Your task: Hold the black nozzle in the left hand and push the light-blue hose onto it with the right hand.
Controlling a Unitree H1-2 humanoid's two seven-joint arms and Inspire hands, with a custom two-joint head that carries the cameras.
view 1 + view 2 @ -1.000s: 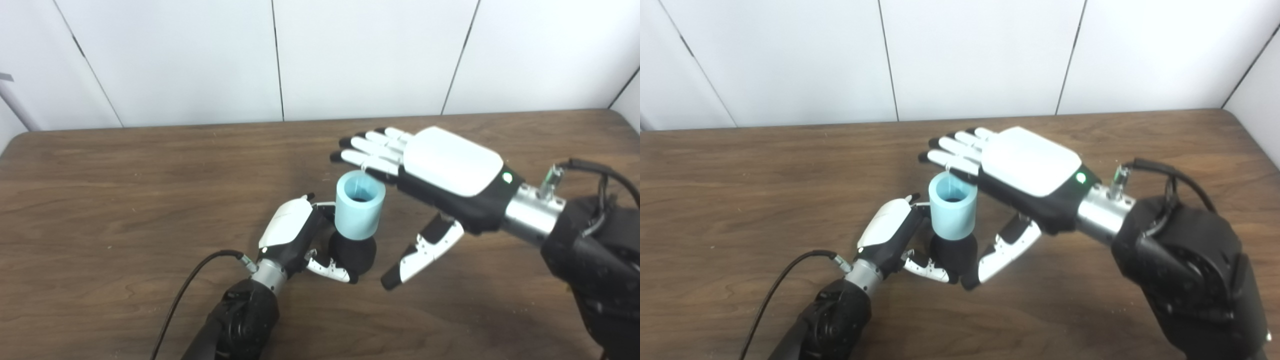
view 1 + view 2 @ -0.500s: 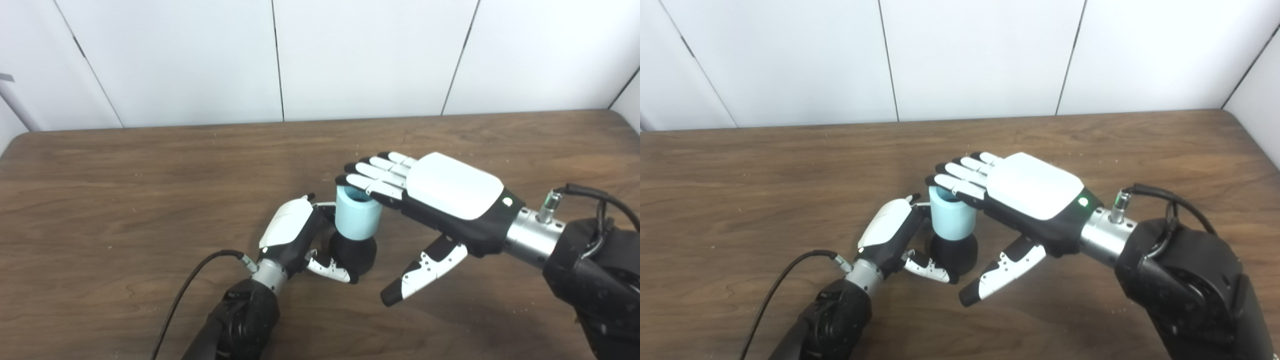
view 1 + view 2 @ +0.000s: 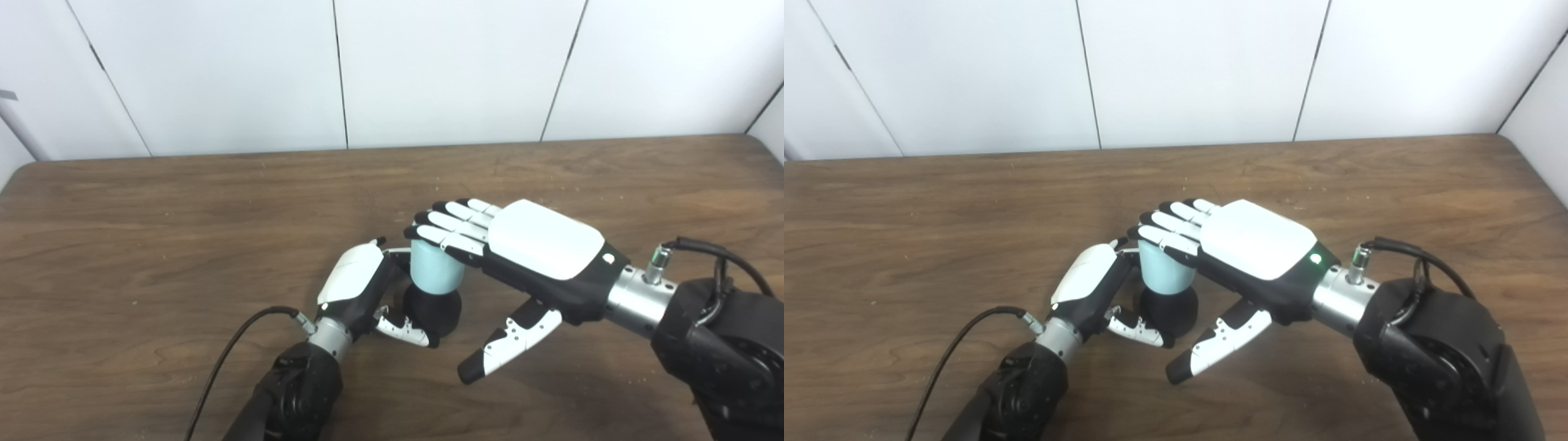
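Brown wooden table [image 3: 153,202], white wall panels behind: left hand [image 3: 358,288] clenched around black nozzle [image 3: 432,311], light-blue hose [image 3: 433,274] upright on top, right hand [image 3: 527,248] flat over its rim, fingers [image 3: 444,229] together, grasping nothing, pressing straight down.

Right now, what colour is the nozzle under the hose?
Black. The nozzle shows best in the left eye view, below the light-blue hose.

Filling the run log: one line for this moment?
left hand: shut on black nozzle | right hand: open, fingers flat on light-blue hose top | hose on nozzle
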